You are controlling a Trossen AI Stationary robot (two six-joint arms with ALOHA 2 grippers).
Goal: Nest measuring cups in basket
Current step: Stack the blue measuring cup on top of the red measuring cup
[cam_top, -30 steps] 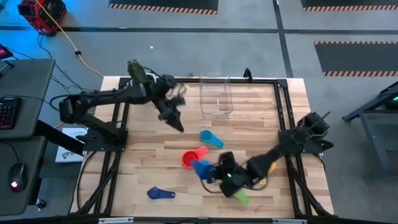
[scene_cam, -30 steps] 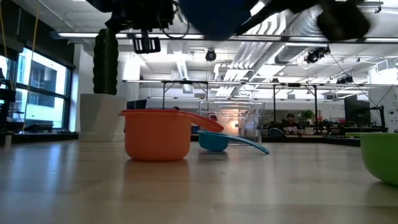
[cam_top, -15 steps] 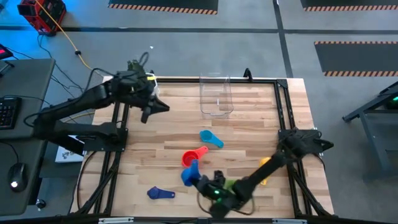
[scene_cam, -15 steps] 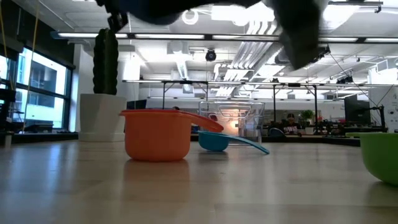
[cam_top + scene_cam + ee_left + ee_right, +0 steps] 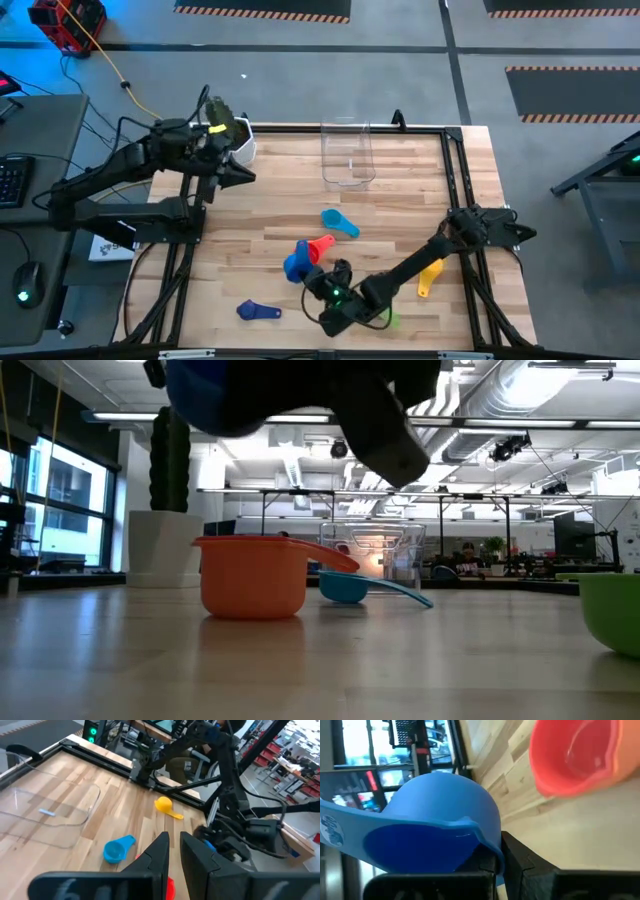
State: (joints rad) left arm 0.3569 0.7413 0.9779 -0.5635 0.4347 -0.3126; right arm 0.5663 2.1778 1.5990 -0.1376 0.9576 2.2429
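Blue cup (image 5: 297,264) lifted just beside the orange cup (image 5: 318,248).
My right gripper (image 5: 318,283) pinches it; my left gripper (image 5: 238,176) waits, fingers nearly pressed together.

Two dark jointed arms with black fingers (image 5: 156,857) and green indicator lights.

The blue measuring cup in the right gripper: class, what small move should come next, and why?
Probably lower the blue cup to the orange cup. The right gripper holds it lifted beside the orange cup, and the basket holds no cups yet. The left gripper waits near the cactus pot.
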